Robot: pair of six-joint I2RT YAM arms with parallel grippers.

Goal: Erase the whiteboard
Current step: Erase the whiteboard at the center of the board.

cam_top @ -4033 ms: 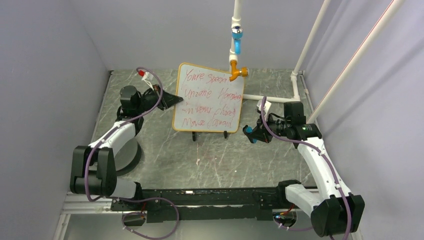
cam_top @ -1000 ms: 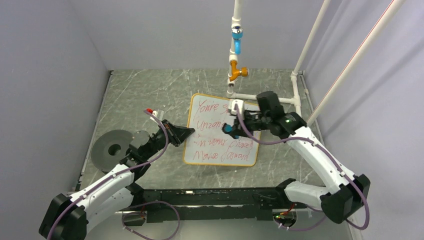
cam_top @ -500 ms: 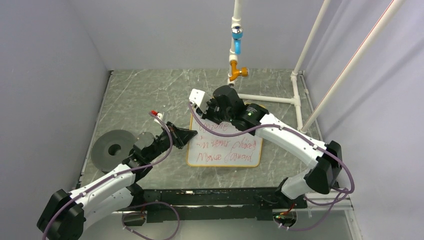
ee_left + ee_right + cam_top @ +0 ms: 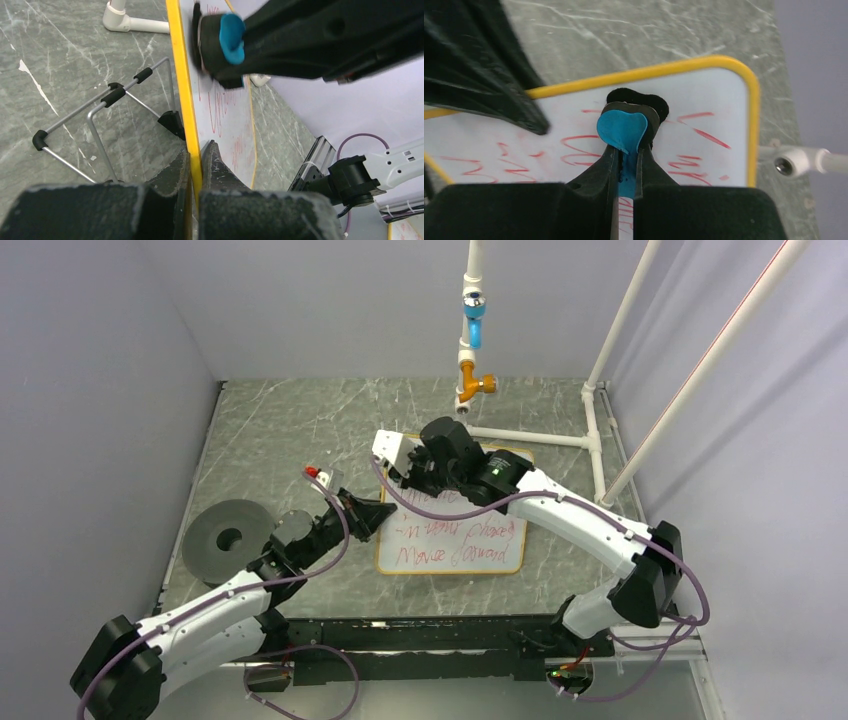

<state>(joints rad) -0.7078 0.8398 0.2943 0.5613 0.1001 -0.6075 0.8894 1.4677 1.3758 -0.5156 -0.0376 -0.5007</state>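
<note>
The whiteboard point(image 4: 500, 540), yellow-framed with red handwriting, leans back over the table centre. My left gripper point(image 4: 383, 511) is shut on its left frame edge; in the left wrist view the yellow frame point(image 4: 181, 85) runs between the closed jaws of that gripper point(image 4: 196, 162). My right gripper point(image 4: 405, 483) is shut on the blue-and-black eraser point(image 4: 622, 129), whose black pad presses against the whiteboard point(image 4: 709, 107) near its upper left corner. The eraser point(image 4: 227, 32) also shows in the left wrist view, flat against the board face. Red lines remain below and to the right of the pad.
A grey disc point(image 4: 228, 538) lies at the left. The wire stand point(image 4: 100, 112) sits on the table behind the board. A white pipe frame point(image 4: 535, 437) with a blue and orange valve point(image 4: 472, 330) stands at the back right.
The right arm swept the eraser leftward across the top of the board, but the start of the top line of writing still shows. The left gripper kept its hold on the board edge.
</note>
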